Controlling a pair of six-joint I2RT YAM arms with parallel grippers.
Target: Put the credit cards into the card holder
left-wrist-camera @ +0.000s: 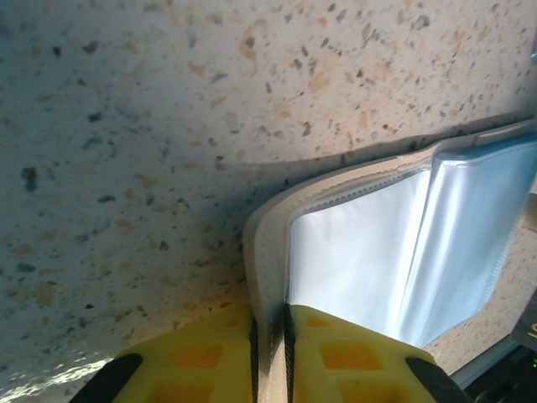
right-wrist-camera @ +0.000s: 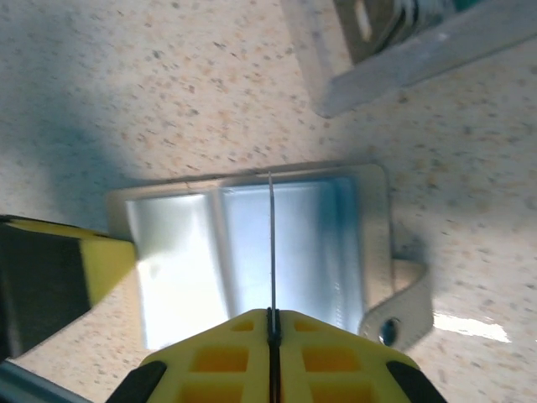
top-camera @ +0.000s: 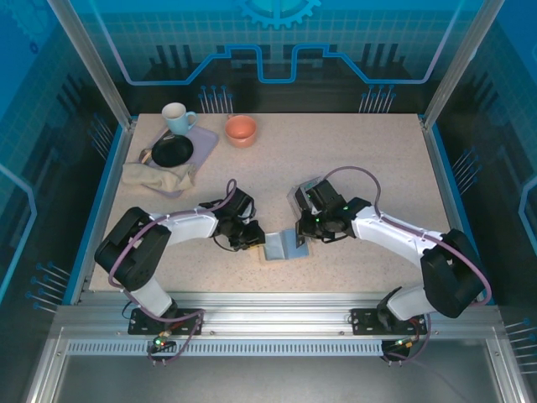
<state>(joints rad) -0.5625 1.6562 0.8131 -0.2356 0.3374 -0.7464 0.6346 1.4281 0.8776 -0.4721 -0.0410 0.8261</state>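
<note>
The card holder (top-camera: 281,245) lies open on the table between the two arms, its pale grey pockets facing up inside a beige cover. My left gripper (left-wrist-camera: 270,315) is part open around the beige cover's edge at the left side of the card holder (left-wrist-camera: 377,243). My right gripper (right-wrist-camera: 273,315) is shut on a credit card (right-wrist-camera: 272,235), which I see edge-on as a thin line. The card stands upright over the right-hand pocket of the card holder (right-wrist-camera: 323,243). The holder's snap tab (right-wrist-camera: 394,319) sticks out on the right. In the top view the left gripper (top-camera: 249,238) and right gripper (top-camera: 304,233) flank the holder.
A clear plastic box (top-camera: 304,199) sits just behind the right gripper, also the clear plastic box (right-wrist-camera: 394,50) in the right wrist view. At the back left are a mug (top-camera: 178,117), an orange bowl (top-camera: 241,129), a black plate (top-camera: 172,151) and a crumpled cloth (top-camera: 155,176).
</note>
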